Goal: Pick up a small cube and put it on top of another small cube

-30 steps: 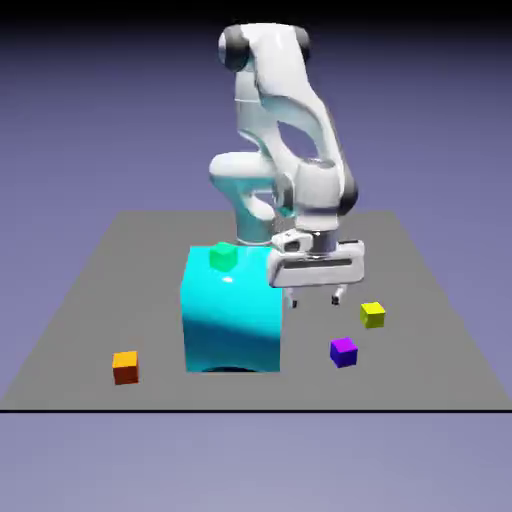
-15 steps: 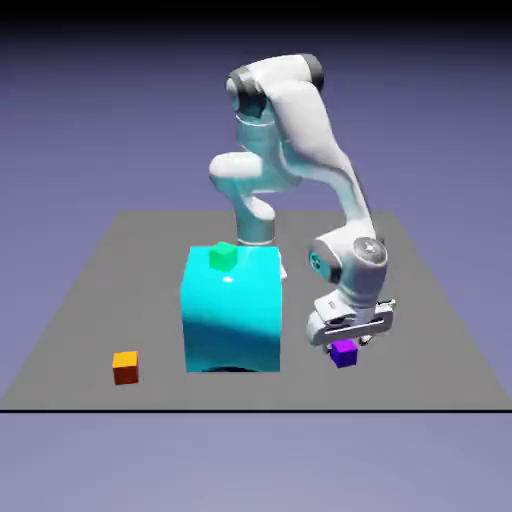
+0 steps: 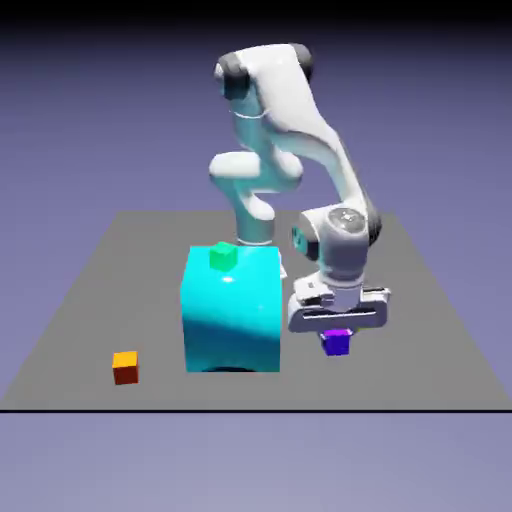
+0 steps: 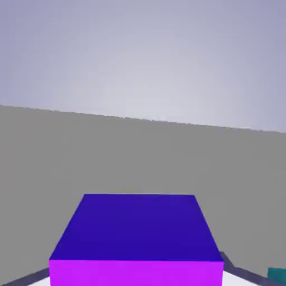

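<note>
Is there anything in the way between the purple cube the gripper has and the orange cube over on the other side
Yes. The large cyan block, with a green cube on top, stands between the purple cube in the gripper and the orange cube; going straight across means lifting over it or skirting it.

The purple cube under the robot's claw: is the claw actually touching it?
Touching. In the hand view the purple cube fills the space between the gripper's closed fingers; the exterior view shows it clamped there.

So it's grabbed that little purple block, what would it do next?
Probably lift it a little. The gripper is shut on the purple cube, which fills the hand view, low over the grey table. It must rise before carrying it to another cube.
</note>
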